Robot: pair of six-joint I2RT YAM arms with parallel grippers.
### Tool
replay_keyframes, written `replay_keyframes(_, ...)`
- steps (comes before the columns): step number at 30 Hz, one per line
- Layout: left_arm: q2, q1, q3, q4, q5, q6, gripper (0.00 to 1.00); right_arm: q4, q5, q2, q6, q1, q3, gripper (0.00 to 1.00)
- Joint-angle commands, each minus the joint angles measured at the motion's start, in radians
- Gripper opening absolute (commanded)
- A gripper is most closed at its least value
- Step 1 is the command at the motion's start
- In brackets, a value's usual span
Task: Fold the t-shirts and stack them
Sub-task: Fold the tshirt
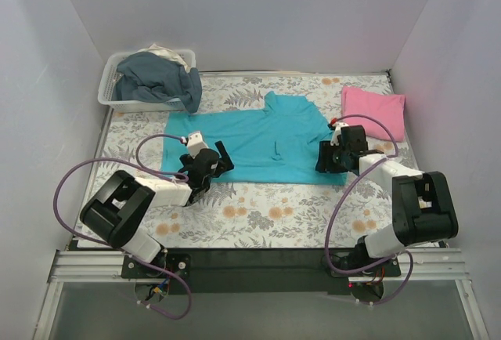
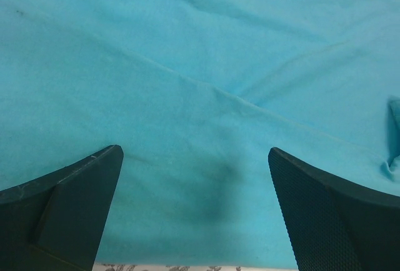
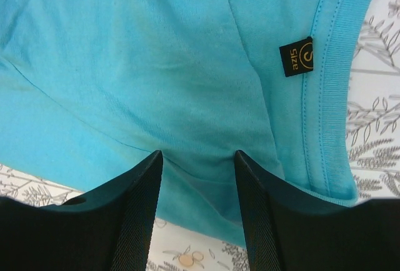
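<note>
At the far left corner a clear bin [image 1: 108, 95] held a heap of dark blue-grey clothes [image 1: 156, 80] that spilled over its right rim. Near it, the left gripper [image 1: 216, 163] hung over the near left part of the turquoise t-shirt [image 1: 262, 140], its jaws spread as wide as they went; its wrist camera showed both fingers [image 2: 75, 190] well apart above smooth turquoise cloth, with nothing between them. That t-shirt lay spread flat across the middle of the flower-patterned table cover [image 1: 266, 216], one sleeve pointing to the back and the collar toward the right. The right gripper [image 1: 329, 157] sat at the shirt's right edge, just beside the neckline; from its wrist view the fingers [image 3: 134, 215] stood partly apart over a soft ridge of cloth, and creases ran toward the gap, though whether they pinched it or only straddled it could not be told. A black size label [image 3: 295, 56] showed inside the ribbed collar [image 3: 334, 65]. At the far right the pink t-shirt [image 1: 374, 110] lay folded, apart from the turquoise one
</note>
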Motion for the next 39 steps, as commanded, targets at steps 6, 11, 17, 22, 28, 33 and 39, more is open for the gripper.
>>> replay_keyframes(6,-0.049,-0.047,-0.151,-0.185,0.125,-0.129,0.98,-0.204,-0.067,-0.118,0.042,0.006,-0.100,0.46)
replay_keyframes(11,-0.093,-0.097,-0.165,-0.220,0.129,-0.160,0.98,-0.252,-0.055,-0.213,0.059,0.009,-0.117,0.46)
replay_keyframes(17,-0.257,-0.127,-0.100,-0.341,0.068,-0.128,0.98,-0.304,-0.021,-0.324,0.051,0.010,-0.039,0.47)
replay_keyframes(22,-0.359,-0.117,0.097,-0.415,-0.084,-0.020,0.98,-0.261,-0.041,-0.327,0.046,0.010,0.073,0.47)
replay_keyframes(28,-0.212,0.187,0.229,-0.292,-0.032,0.115,0.98,-0.197,-0.113,-0.214,0.030,0.012,0.183,0.48)
replay_keyframes(33,-0.020,0.350,0.350,-0.292,-0.087,0.204,0.97,-0.141,-0.145,-0.177,0.028,0.013,0.176,0.48)
replay_keyframes(39,0.095,0.427,0.407,-0.183,-0.032,0.313,0.92,-0.115,-0.150,-0.187,0.022,0.015,0.130,0.48)
